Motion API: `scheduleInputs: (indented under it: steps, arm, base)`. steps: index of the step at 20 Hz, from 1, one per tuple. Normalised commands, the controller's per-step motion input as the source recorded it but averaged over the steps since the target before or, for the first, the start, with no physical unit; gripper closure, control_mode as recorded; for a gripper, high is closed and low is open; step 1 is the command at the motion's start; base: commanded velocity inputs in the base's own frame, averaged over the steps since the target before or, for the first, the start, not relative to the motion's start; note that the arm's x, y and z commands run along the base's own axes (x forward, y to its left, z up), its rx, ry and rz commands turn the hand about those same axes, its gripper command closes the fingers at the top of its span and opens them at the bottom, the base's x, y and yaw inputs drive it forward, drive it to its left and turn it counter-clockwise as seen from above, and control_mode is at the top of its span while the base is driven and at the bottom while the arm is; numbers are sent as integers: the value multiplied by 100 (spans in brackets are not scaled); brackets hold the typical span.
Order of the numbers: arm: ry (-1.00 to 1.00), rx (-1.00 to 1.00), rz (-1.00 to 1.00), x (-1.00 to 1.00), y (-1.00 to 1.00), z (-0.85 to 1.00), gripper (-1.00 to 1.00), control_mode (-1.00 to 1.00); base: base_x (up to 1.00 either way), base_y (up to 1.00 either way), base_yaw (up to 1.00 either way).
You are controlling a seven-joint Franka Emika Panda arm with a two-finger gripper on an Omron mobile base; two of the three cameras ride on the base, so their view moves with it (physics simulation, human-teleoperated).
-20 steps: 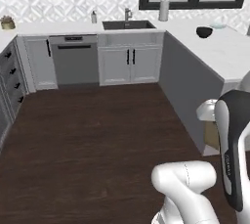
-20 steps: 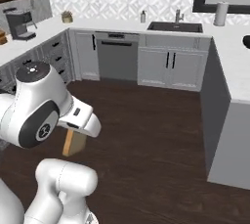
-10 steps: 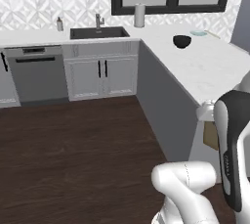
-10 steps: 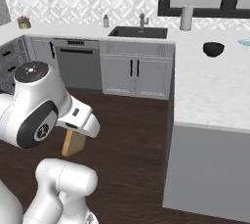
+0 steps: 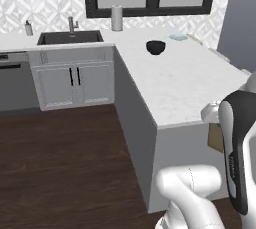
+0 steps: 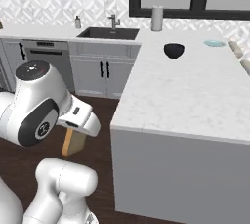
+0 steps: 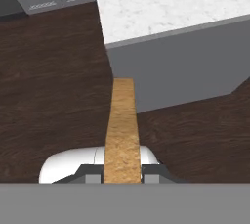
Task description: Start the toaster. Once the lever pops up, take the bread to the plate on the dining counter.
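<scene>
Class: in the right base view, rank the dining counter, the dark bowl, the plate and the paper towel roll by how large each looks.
1. The dining counter, by far the largest.
2. The paper towel roll and the dark bowl look about alike; the roll stands farther off, so no ranking.
3. The plate, smallest, seen as a thin sliver.

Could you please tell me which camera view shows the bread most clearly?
The hand view: the bread runs edge-on up the middle, held in the gripper. The right base view shows a tan corner under the arm; the left base view shows a sliver.

bread (image 7: 121, 130): near end hidden by the gripper's grey body
plate (image 5: 178, 37): far off, too small for detail
</scene>
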Motion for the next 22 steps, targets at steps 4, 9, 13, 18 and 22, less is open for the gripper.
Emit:
scheduleInputs:
  steps: [4,9,13,18,22]
  arm:
    - [0,0,0,0,0,0,100,100]
    - [0,0,0,0,0,0,100,100]
    - [0,0,0,0,0,0,100,100]
    - [0,0,0,0,0,0,100,100]
    - [0,0,0,0,0,0,100,100]
  base:
    - [-2,-100,0]
    - [0,-100,0]
    - [4,-100,1]
    - [11,-100,3]
    - [25,-100,5]
